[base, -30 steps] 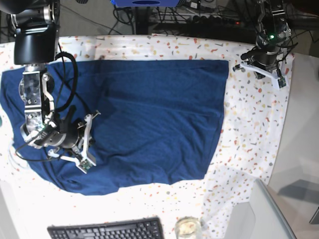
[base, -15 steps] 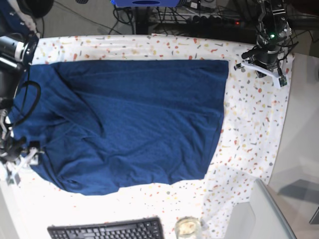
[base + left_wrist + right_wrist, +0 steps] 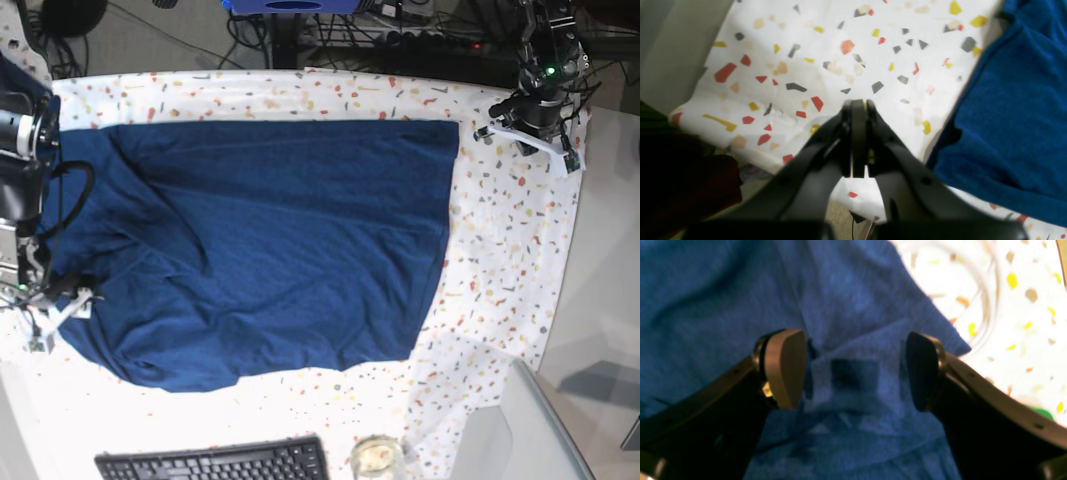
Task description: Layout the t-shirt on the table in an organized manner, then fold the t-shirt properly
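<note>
We see the t-shirt [image 3: 270, 250] spread flat across the table [image 3: 510, 240], filling its middle and reaching the edge beside the right gripper [image 3: 853, 371]. That gripper hangs over the shirt's rumpled edge, jaws wide apart, gripping nothing. The left gripper [image 3: 858, 110] is clenched empty above bare table near the shirt's corner. A glass jar [image 3: 377, 458] stands beside a keyboard [image 3: 215, 463]; its contents are unclear.

Left pincer [image 3: 858, 138] closed (empty); right pincer [image 3: 853, 370] agape.
</note>
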Action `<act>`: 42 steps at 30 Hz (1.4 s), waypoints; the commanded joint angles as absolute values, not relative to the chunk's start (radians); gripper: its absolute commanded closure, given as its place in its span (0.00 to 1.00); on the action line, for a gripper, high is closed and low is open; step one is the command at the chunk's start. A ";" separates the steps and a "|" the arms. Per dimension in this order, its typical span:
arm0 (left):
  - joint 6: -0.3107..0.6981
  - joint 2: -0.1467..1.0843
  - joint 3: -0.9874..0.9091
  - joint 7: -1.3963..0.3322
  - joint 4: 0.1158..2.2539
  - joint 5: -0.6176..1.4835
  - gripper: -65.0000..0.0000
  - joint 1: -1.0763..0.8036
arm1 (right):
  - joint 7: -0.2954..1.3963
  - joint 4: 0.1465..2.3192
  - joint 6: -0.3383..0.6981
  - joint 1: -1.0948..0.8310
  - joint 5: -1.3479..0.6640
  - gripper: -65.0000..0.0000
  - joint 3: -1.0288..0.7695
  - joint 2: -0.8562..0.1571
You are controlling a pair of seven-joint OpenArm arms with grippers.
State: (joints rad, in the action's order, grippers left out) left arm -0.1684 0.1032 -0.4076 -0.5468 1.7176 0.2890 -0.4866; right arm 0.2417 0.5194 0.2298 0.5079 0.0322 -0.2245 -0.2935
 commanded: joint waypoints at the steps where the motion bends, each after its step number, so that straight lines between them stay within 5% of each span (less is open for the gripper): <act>1: -0.174 0.116 -0.429 -0.530 1.735 0.283 1.00 -0.495 | 0.219 0.535 0.203 0.532 0.030 0.33 -0.217 -0.312; 7: -0.174 0.117 -0.478 -0.530 1.732 0.282 1.00 -0.495 | 0.220 0.535 0.188 0.529 0.031 0.36 -0.208 -0.297; 16: -0.174 0.117 -0.481 -0.530 1.733 0.282 1.00 -0.495 | 0.228 0.533 0.185 0.529 0.028 1.00 -0.211 -0.278; 25: -0.174 0.117 -0.479 -0.530 1.730 0.282 1.00 -0.493 | 0.229 0.567 0.185 0.506 0.028 1.00 -0.211 -0.278; 34: -0.174 0.117 -0.478 -0.530 1.728 0.282 1.00 -0.487 | 0.286 0.840 0.182 0.390 0.028 0.98 -0.226 -0.236; 36: -0.174 0.117 -0.476 -0.530 1.728 0.282 1.00 -0.486 | 0.315 0.854 0.182 0.386 0.031 0.88 -0.251 -0.220; 42: -0.174 0.117 -0.475 -0.530 1.728 0.285 1.00 -0.486 | 0.358 0.840 0.180 0.387 0.033 0.34 -0.252 -0.185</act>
State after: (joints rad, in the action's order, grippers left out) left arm -0.1749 0.1066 -0.4702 -0.5472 1.7145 0.2863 -0.4847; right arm 0.3752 0.8272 0.1864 0.3580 0.0338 -0.2523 -0.1783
